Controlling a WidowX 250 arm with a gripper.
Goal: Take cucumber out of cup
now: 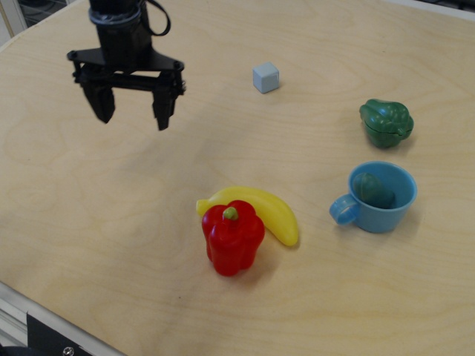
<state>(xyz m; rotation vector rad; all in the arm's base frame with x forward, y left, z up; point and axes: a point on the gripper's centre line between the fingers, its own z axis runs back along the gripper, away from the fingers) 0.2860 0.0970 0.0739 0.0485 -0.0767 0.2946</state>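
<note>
The light blue cup stands upright at the right of the table, its loop handle pointing left. The dull teal-green cucumber sits inside it, leaning against the left inner wall. My black gripper hangs open and empty above the table at the far upper left, well away from the cup, its fingers pointing down.
A dark green pepper sits just behind the cup. A red pepper and a yellow banana lie in the middle, left of the cup. A small grey-blue cube is at the back. The wooden table's front-left edge is near.
</note>
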